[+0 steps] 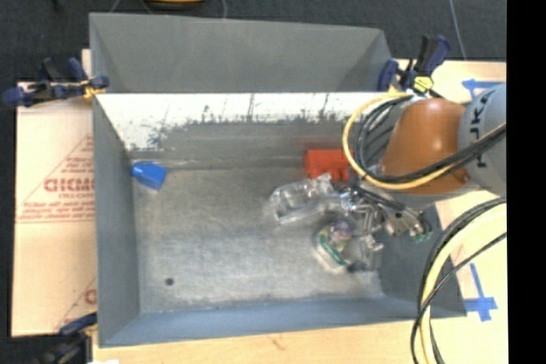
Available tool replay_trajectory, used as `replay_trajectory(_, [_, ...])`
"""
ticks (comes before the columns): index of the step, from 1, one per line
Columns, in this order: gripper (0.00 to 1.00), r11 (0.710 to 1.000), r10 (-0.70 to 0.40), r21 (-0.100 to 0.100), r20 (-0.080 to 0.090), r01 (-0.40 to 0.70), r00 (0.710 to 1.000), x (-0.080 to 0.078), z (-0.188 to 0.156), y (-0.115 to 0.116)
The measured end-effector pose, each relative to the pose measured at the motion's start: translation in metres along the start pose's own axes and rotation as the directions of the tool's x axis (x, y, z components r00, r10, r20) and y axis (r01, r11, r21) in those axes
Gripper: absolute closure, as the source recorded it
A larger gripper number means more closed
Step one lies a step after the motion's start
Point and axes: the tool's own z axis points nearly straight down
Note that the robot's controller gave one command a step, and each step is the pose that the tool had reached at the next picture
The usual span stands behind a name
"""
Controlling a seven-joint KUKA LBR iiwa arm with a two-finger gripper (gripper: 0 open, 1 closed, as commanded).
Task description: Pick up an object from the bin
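Left to right across the bin, clock directions taken from the floor's centre unless noted.

- 10 o'clock, near the left wall: small blue piece, alone on bare floor and well apart from everything else.
- 2 o'clock: clear plastic piece, crumpled-looking, lying flat.
- At that piece's 1 o'clock: red-orange block at the foot of the back wall. Its right end is hidden behind the arm's cables.
- At the clear piece's 5 o'clock: small clear-and-green thing, close to the front wall.
- 4 o'clock, at the right end of the bin: gripper, low among this cluster. The clear piece is just beside it at its 9 o'clock, the green thing just beside it at its 7 o'clock. The arm's orange cover sits above it at 1 o'clock.
- Whether the gripper is open or closed I cannot tell: it blends into the glinting plastic around it. Nothing shows in its grip.

Progress, as a judgement: the gripper is down at floor level beside two likely candidates, the clear piece and the green thing, and which one it is meant for I cannot tell. No object is off the floor. Securing a hold and lifting clear of the bin are left to do.
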Motion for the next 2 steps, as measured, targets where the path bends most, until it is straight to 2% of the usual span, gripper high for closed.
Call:
replay_trajectory(1, [1.00, 1.000, -0.003, 0.002, 0.003, 0.003, 1.000, -0.001, -0.002, -0.001])
replay_trajectory(2, [1.00, 0.945, -0.327, 0.005, 0.005, 0.327, 0.945, 0.026, -0.144, 0.029])
